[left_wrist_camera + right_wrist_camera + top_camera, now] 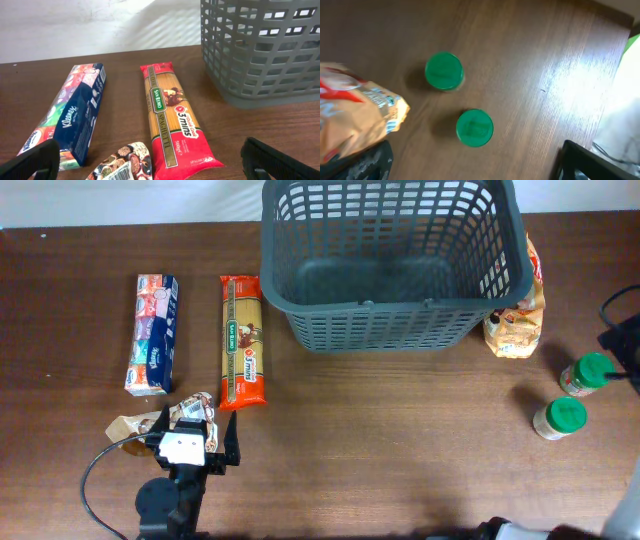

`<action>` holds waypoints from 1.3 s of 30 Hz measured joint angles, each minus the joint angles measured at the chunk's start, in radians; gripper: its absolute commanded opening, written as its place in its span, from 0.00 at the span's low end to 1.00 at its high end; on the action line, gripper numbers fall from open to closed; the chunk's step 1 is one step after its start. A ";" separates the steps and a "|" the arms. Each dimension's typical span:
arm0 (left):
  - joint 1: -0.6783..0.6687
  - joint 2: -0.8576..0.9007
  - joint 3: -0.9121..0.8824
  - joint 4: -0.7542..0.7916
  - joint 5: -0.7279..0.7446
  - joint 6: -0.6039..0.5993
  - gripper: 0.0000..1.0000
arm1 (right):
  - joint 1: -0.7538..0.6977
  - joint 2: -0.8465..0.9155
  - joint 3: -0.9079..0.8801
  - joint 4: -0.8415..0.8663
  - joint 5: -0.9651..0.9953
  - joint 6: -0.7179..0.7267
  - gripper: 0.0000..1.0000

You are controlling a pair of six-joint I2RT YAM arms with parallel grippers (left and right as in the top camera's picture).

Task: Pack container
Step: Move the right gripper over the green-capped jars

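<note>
At the far left of the dark brown wooden counter (400,430) lies a long blue cardboard tissue box (152,333), and just beside it a long red and yellow plastic pack of spaghetti (243,340), the two roughly parallel. Below them sits a small crinkled patterned foil packet (190,412), close to the near end of the spaghetti. Your left gripper (198,430) hangs over that packet with its jaws spread wide, holding nothing. If you close here, the fingers will meet only air, well above the spaghetti and the packet, and thin foil is likely to slide out of a shallow pinch.

The large dark grey lattice-sided plastic basket (380,328) stands at the back centre and looks empty. Its walls are tall, so anything carried low may strike the rim and push the basket away.

A tan and orange printed snack bag (517,320) lies right against the basket's right side; dragging it could shift the basket. Further right stand two small jars with green round lids (588,373) (560,417), near each other. Your right gripper (477,160) hovers above them, jaws also fully apart and empty. Descend off-centre and a finger may topple the neighbouring jar, which would probably roll.
</note>
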 measured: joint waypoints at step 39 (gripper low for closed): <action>0.000 0.000 0.000 0.000 0.000 0.000 0.99 | -0.184 0.311 0.000 0.064 -0.146 -0.012 0.99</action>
